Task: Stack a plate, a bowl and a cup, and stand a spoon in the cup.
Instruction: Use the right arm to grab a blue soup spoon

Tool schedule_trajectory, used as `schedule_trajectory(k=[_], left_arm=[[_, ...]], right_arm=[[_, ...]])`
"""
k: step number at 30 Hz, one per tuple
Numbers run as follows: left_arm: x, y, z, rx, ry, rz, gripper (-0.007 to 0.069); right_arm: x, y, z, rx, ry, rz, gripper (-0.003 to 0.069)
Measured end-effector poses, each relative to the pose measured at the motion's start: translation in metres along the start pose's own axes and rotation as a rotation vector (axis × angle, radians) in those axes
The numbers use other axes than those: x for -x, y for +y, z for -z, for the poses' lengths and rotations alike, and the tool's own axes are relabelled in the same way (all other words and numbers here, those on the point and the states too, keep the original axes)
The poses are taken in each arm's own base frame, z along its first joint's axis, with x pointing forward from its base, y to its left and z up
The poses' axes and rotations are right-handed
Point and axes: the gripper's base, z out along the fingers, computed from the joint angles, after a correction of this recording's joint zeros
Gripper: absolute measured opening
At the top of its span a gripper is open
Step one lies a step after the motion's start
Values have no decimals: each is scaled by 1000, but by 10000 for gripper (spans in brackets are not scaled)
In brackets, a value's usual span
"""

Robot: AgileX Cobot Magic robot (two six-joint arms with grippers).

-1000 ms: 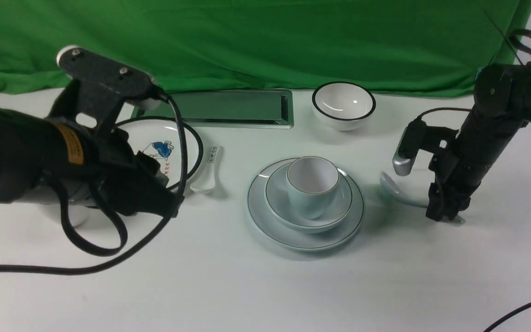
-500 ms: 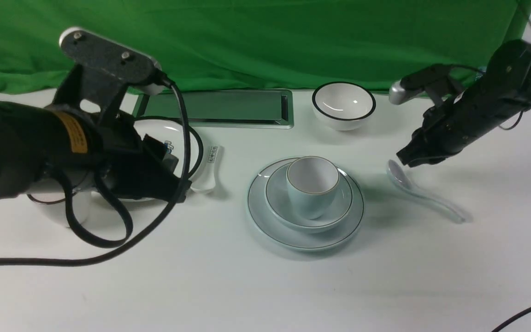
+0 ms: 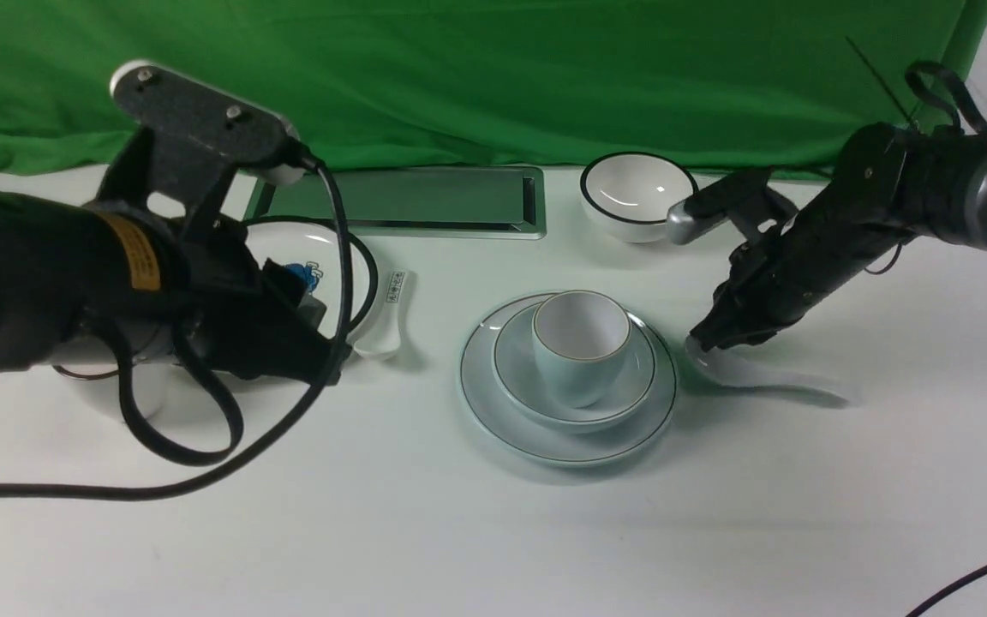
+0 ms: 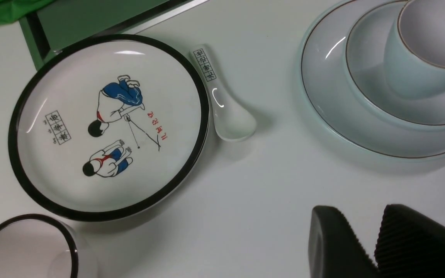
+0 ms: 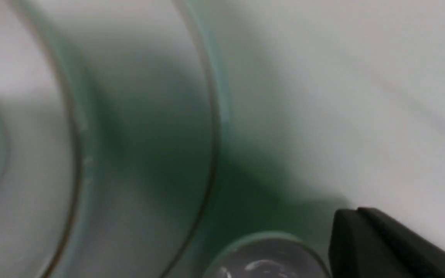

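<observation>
Jaws pressed together, the right gripper (image 3: 703,338) has its tips down at the bowl end of the spoon (image 3: 746,371). Nothing shows between the jaws, but I judge they are pinching the spoon rather than nudging it. The front view smears the spoon, so how firm the grip is remains uncertain. In the right wrist view the spoon's rounded end sits just beside one dark finger (image 5: 381,239). From the tips, the spoon hangs just above the table (image 3: 493,531), its handle trailing off to the gripper's right.

Near the gripper's left stands the cup (image 3: 579,343), upright in the bowl (image 3: 515,364), which rests on the plate (image 3: 571,447). That stack looks complete, so only the spoon remains.

To do this step well, the jaws should stay closed on the wide slippery bowl end. The spoon then needs lifting well clear and tipping handle-end down. It should be lowered inside the cup's rim without knocking the cup.

Beyond the gripper sits a black-rimmed bowl (image 3: 639,195), best avoided. Well away to the left, the left gripper (image 4: 373,216) is narrowly parted and empty.
</observation>
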Motion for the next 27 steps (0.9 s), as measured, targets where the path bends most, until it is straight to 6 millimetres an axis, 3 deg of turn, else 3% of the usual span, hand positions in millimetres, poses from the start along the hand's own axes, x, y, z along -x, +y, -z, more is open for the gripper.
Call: schedule_trajectory(k=[3, 7, 12, 16, 19, 21, 23, 25, 27], left_arm=[[0, 0, 0, 0, 2, 0, 132], [-1, 0, 0, 0, 14, 0, 132], [-4, 0, 0, 1, 46, 0, 132], [-8, 0, 0, 2, 84, 1, 132], [-9, 0, 2, 1, 87, 32, 130], [-8, 0, 12, -6, 8, 66, 104], [-7, 0, 25, -12, -91, 86, 64], [-13, 0, 48, -10, -257, 88, -8], [-22, 1, 64, 6, -359, 54, -32]], right_arm=[[-5, 18, -1, 106, 110, 101, 7], [-13, 26, 3, 169, 217, 144, 7], [-28, 32, 10, 218, 375, 94, 8], [-33, 35, 21, 183, 384, 7, 31], [-34, 36, 40, 112, 319, -125, 99], [-41, 34, 50, 65, 274, -242, 191], [-51, 33, 50, 45, 269, -315, 261], [-67, 32, 38, 7, 259, -432, 340], [-76, 31, 29, -26, 228, -505, 362]])
